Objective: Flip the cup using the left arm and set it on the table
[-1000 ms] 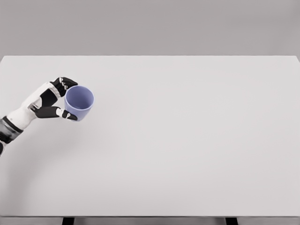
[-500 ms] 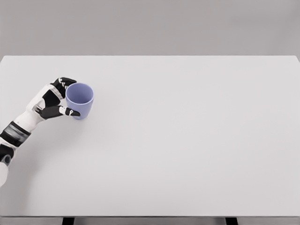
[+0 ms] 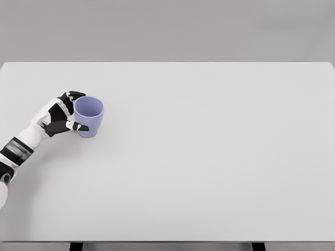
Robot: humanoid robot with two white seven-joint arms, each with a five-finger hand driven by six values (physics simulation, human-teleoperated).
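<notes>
1. Tabletop (image 3: 209, 157): a plain white surface that fills most of the head view, its far edge running straight across the upper part of the frame against a flat grey backdrop. Two dark leg tops show under the near edge at the bottom of the frame.

2. Left arm (image 3: 21, 146): white casing with a dark band near the wrist. It enters from the lower left edge and reaches up and to the right across the left part of the tabletop.

3. Cup (image 3: 88, 116): light blue-violet, handle not visible. It stands in the left part of the tabletop, well away from the near edge, and is mouth up, with the open rim and the inner wall visible from above. It appears upright or close to it. Whether its base rests fully on the tabletop cannot be told from this view.

4. Left hand (image 3: 62, 116): black and white segments, placed against the left side of the cup. The fingers (image 3: 70, 97) curl around the far side of the cup near the rim, and the thumb (image 3: 77, 127) presses against the near side lower down. The hand is closed around the cup, with contact on both sides of its wall.
</notes>
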